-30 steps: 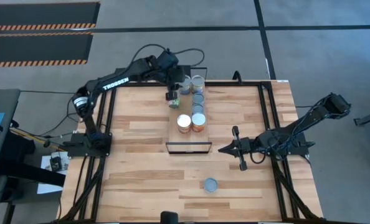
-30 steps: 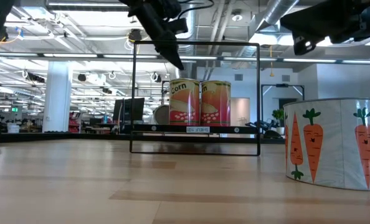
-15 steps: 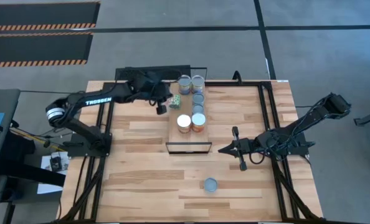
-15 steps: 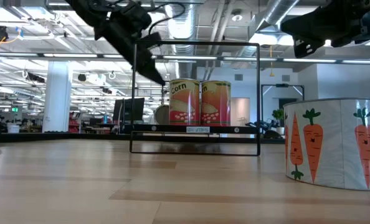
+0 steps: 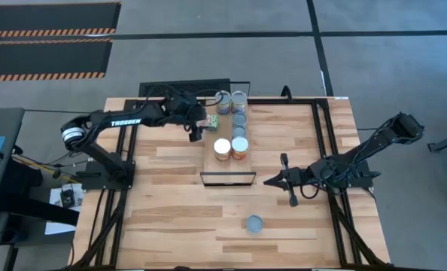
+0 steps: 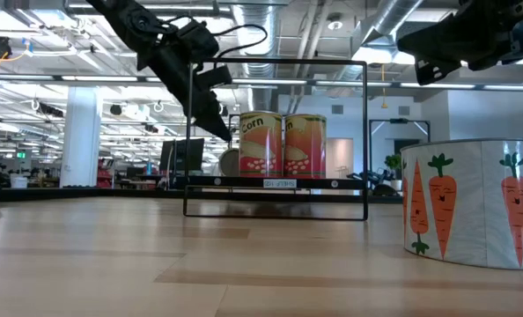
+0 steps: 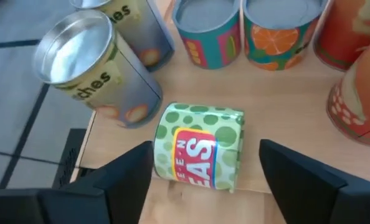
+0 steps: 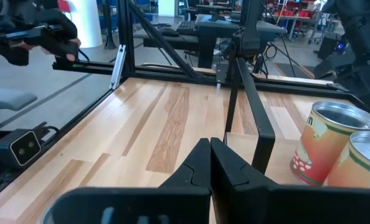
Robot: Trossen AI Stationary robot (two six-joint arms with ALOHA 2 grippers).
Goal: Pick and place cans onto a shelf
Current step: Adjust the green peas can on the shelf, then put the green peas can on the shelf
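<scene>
Left gripper (image 7: 203, 180), the dark two-finger pincer of the left arm, hangs with its jaws spread wide and nothing between them, near the tabletop's far edge at the left side of the narrow pale-wood shelf (image 5: 227, 167) with its thin black frame. Straight ahead of it, between the lines of the two fingers, a small green-dotted tin with a red label (image 7: 199, 147) lies toppled on its side on the shelf's far-left corner. Its long axis doesn't run across the gripper's opening, so the fingers face its curved wall rather than its two flat ends; a pick would probably need no turned wrist.

Further along, the other cans stand upright on the shelf, a silver peach tin (image 7: 94, 68) nearest the fallen one and two white-topped corn tins (image 5: 231, 147) mid-plank.

Toward the tabletop's near edge, one grey-topped carrot tin (image 5: 253, 223) stands alone, off the shelf.

Right gripper (image 5: 269, 181) is closed and empty, held raised just right of the shelf's framed end, nearer that stray can.
</scene>
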